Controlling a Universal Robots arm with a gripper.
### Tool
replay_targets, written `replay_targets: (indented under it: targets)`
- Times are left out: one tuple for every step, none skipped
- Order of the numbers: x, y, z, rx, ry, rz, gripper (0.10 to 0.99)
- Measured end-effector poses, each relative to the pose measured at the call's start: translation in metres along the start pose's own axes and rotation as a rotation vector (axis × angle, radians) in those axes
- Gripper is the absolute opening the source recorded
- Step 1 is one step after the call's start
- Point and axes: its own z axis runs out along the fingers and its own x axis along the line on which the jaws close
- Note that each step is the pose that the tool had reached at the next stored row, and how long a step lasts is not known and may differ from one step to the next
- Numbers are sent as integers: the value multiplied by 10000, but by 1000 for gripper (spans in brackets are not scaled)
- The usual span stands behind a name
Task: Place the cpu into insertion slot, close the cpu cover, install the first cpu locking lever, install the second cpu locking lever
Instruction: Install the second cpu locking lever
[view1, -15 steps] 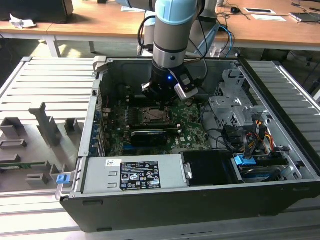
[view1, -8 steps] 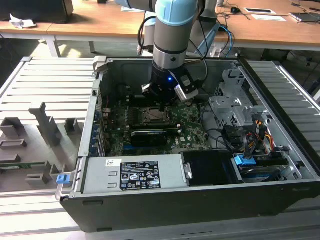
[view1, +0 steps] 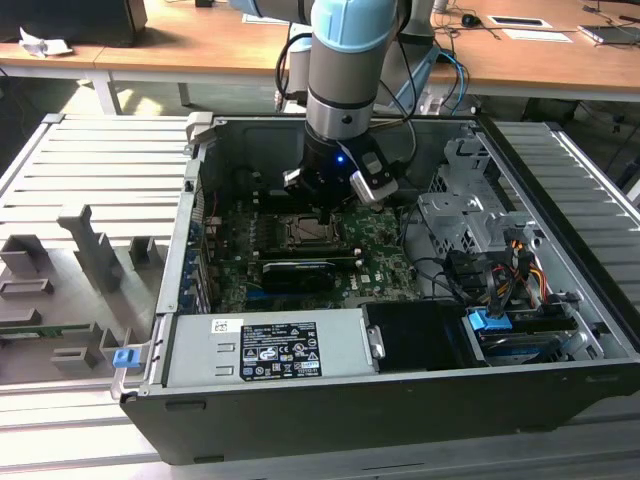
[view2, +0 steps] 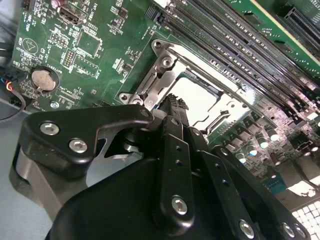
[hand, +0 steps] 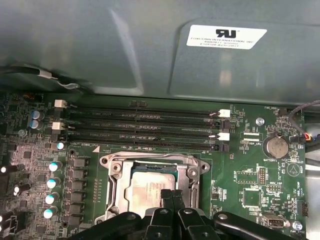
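Black two-finger gripper (hand: 171, 196) hung pinched shut, grasping nothing, directly over the silvery-grey square cpu (hand: 147, 192); chip lay seated within the silver metal cpu cover (hand: 150, 161), mid-board.

A grey slatted metal bench (view1: 90, 160) carries the open black computer case (view1: 400, 400), with grey foam holders (view1: 85, 250) lying on the exterior view's left.
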Motion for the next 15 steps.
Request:
replay_targets:
  targets:
    - [0, 0, -5, 0, 0, 0, 106]
    - [0, -3, -6, -2, -1, -1, 106]
    - [0, -13, -8, -1, 0, -3, 106]
    - [1, -20, -9, 0, 0, -1, 106]
    - [2, -32, -11, 0, 0, -1, 106]
    - [2, -43, -12, 0, 0, -1, 106]
    - [3, -56, -13, 0, 0, 0, 106]
    - [5, -73, -15, -1, 0, 0, 106]
    - [6, -86, -17, -1, -1, -1, 106]
    - [7, -101, -19, 0, 0, -1, 106]
    - [7, -113, -20, -1, 0, -1, 106]
    - [8, -122, -21, 0, 0, -1, 106]
    - [9, -125, -21, -1, -1, 0, 106]
    - [9, -128, -21, -2, -1, 1, 106]
    - [9, -128, -22, -1, 0, 1, 106]
